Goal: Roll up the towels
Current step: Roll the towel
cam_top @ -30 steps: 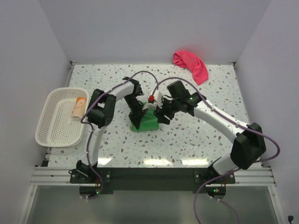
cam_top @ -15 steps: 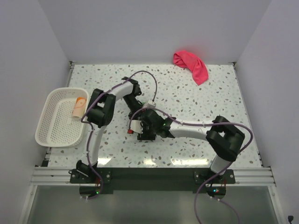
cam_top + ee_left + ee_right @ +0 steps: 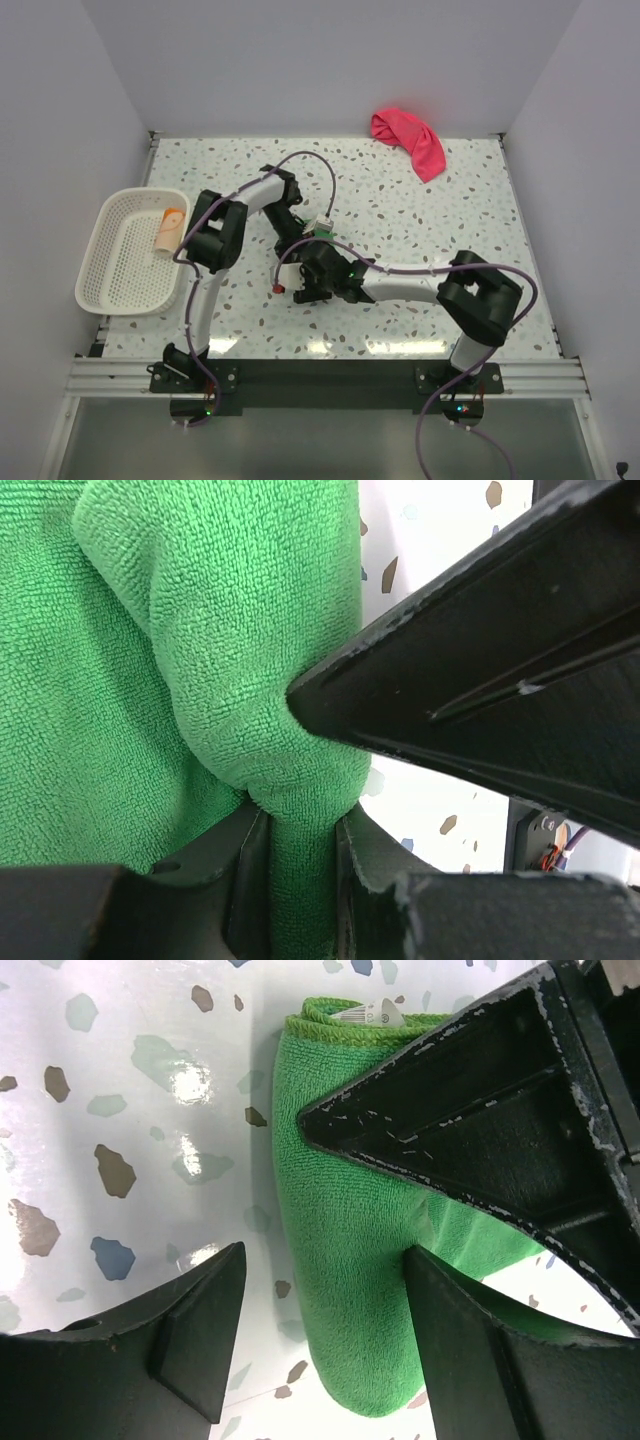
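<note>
Green towel [image 3: 340, 1210], part-rolled, well apart from the white mesh basket [image 3: 95, 255] toward table centre: left gripper [image 3: 300, 825] pinches a fold narrowly; right gripper [image 3: 325, 1260], just swung across, fingers widened astride the roll, apparently for re-gripping and continued rolling.

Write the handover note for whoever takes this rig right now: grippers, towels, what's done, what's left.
Left gripper: shut on a fold of the bright green cloth towel.
Right gripper: open, straddling the green towel on the speckled table, not clamping it.
Pale peach-orange towel: rolled, lying in the white plastic mesh basket on the left.
Pink-red towel: crumpled, unrolled, at the far right of the table.
Done: the peach towel. The green one looks mostly rolled but is not released.
Left: finish the green towel, then roll the pink-red one.
</note>
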